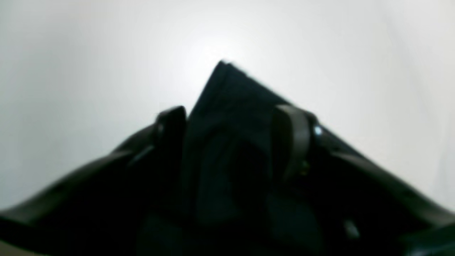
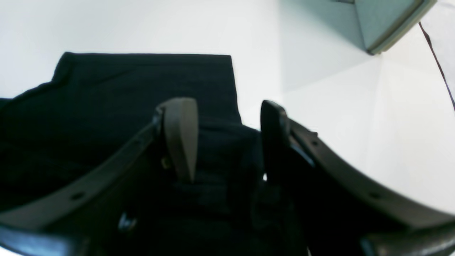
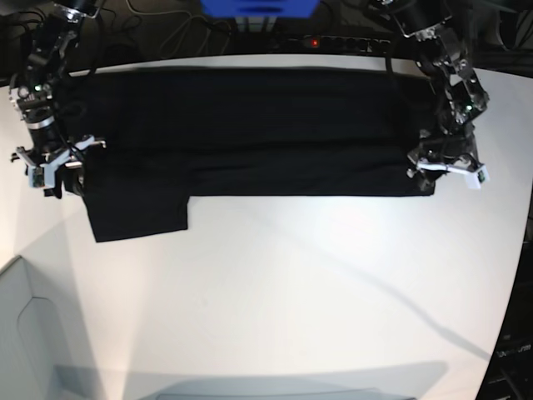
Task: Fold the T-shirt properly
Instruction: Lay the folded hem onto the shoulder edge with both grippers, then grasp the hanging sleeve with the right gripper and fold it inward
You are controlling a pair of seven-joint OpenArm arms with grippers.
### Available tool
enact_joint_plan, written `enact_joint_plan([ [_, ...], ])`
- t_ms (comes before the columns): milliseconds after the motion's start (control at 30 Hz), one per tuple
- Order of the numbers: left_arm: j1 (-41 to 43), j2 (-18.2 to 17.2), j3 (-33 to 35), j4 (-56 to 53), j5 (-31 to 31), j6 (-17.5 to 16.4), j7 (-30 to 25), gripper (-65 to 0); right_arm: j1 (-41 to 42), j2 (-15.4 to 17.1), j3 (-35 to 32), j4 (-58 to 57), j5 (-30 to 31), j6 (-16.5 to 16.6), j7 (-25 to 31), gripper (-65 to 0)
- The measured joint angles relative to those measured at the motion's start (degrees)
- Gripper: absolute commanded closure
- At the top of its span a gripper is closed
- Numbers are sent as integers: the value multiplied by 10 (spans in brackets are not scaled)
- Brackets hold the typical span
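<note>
The black T-shirt [image 3: 250,125] lies flat as a long folded band across the far part of the white table [image 3: 291,275], with one sleeve [image 3: 137,212] sticking out toward the front on the left. No print or tag shows. My left gripper [image 3: 447,171] sits at the shirt's right end. In the left wrist view it [image 1: 231,109] is open with a shirt corner [image 1: 231,92] between its fingers. My right gripper [image 3: 54,167] sits at the shirt's left end. In the right wrist view it [image 2: 226,103] is open, astride a bunched edge of the shirt [image 2: 142,81].
Cables and a power strip [image 3: 333,40] run along the table's far edge, next to a blue object [image 3: 258,7]. A pale box [image 3: 25,333] stands at the front left and also shows in the right wrist view [image 2: 387,21].
</note>
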Motion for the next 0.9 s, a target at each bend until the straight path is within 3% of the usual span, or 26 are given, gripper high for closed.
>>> enact_joint_plan([
  [100,2,0,0,0,3,0,0,-142,2,0,0,0,0,0,-1,-295],
  [233,-2,-1,5,0,3,0,0,0,17,0,0,0,0,0,2,-295],
  [500,9,-3,3,12,1,0,5,0,36,13,1,-3,1,0,-8,-306],
  [700,32,-11,2,61,-3,0,9,0,113,35,0,-68,1,2,-137,-377],
  [900,40,-9,3,76,-1,0,9,0,172,60,-46,-153,1,2,-163,-377],
])
